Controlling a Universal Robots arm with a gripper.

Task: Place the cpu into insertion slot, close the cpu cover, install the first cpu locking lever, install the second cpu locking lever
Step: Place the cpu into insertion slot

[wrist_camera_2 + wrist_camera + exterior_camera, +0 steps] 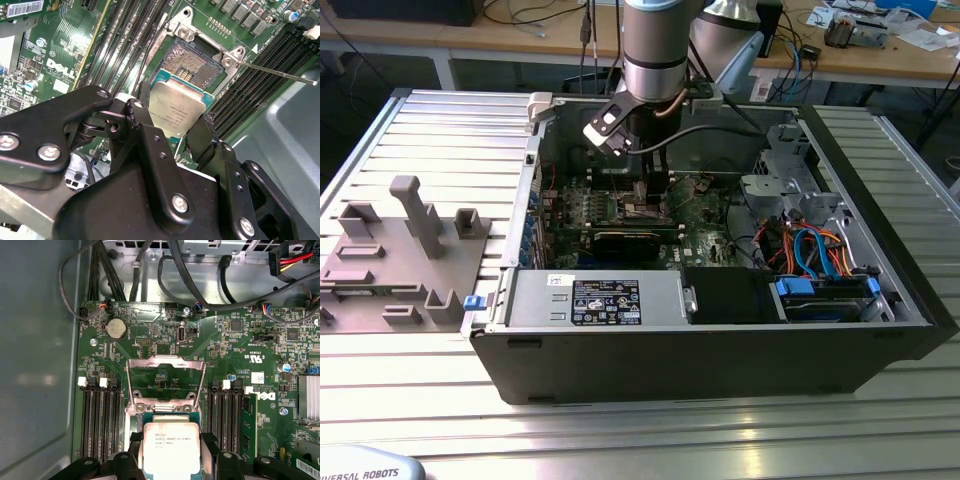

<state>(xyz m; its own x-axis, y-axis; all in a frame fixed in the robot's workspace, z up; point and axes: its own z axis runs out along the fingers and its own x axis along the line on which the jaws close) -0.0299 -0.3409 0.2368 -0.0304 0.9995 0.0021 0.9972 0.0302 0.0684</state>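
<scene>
My gripper point(175, 114) is shut on the cpu point(177, 106), a flat square chip with a silver-grey top and a green edge. One black finger point(141, 102) presses each of two opposite sides. The chip hangs just over the insertion slot point(192, 60), whose dark pin field and shiny rim lie uncovered beyond it. In the first wrist view the cpu point(170, 447) sits between the gripper point(171, 452) fingers, and the cpu cover point(165, 362) stands raised behind the slot as a silvery window frame. A thin locking lever point(280, 74) sticks out, unlatched. In the exterior view the gripper point(648, 192) reaches down onto the green motherboard point(705, 225).
Black memory slots point(100, 420) flank the socket on both sides. Cables point(210, 295) hang along the case wall. The open case holds a power supply point(605, 300) and a drive cage with blue cables point(820, 275). A grey fixture point(400, 250) lies at the exterior view's left.
</scene>
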